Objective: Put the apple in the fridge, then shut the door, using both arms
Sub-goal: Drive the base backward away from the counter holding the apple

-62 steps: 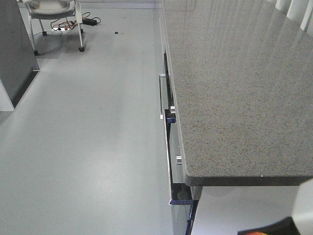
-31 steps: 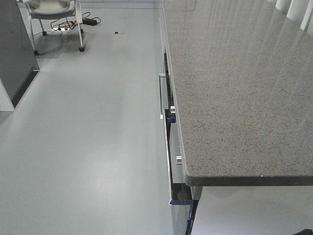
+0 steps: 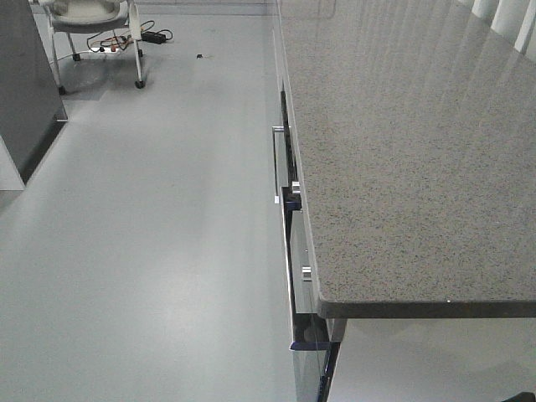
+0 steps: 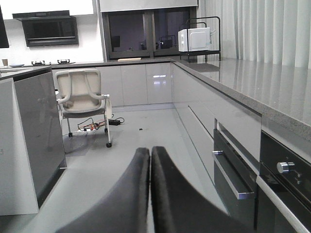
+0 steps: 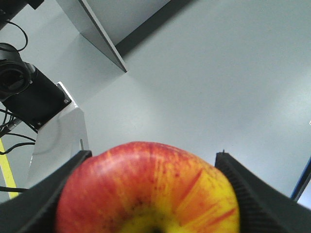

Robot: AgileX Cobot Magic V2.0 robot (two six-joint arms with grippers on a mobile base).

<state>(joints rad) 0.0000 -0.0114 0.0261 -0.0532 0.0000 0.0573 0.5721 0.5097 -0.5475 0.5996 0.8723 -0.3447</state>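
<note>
In the right wrist view the apple (image 5: 146, 187), red with yellow streaks and a yellow patch at its stem, fills the lower middle. My right gripper (image 5: 153, 158) is shut on it, one black ribbed finger (image 5: 46, 194) on each side. Pale floor lies behind the apple. My left gripper (image 4: 149, 151) is shut with nothing in it, its two dark fingers pressed together and pointing down the kitchen aisle above the floor. The fridge is out of view. The front view shows neither the apple nor the left gripper.
A long speckled grey counter (image 3: 402, 151) runs along the right, with drawer and oven handles (image 3: 275, 163) sticking into the aisle. A dark grey cabinet end (image 3: 25, 92) stands at the left. A white wheeled chair (image 4: 82, 104) and floor cables are at the far end.
Two seconds ago the right gripper and a bit of the apple showed in the bottom right corner of the front view. They have dropped out of that frame.
</note>
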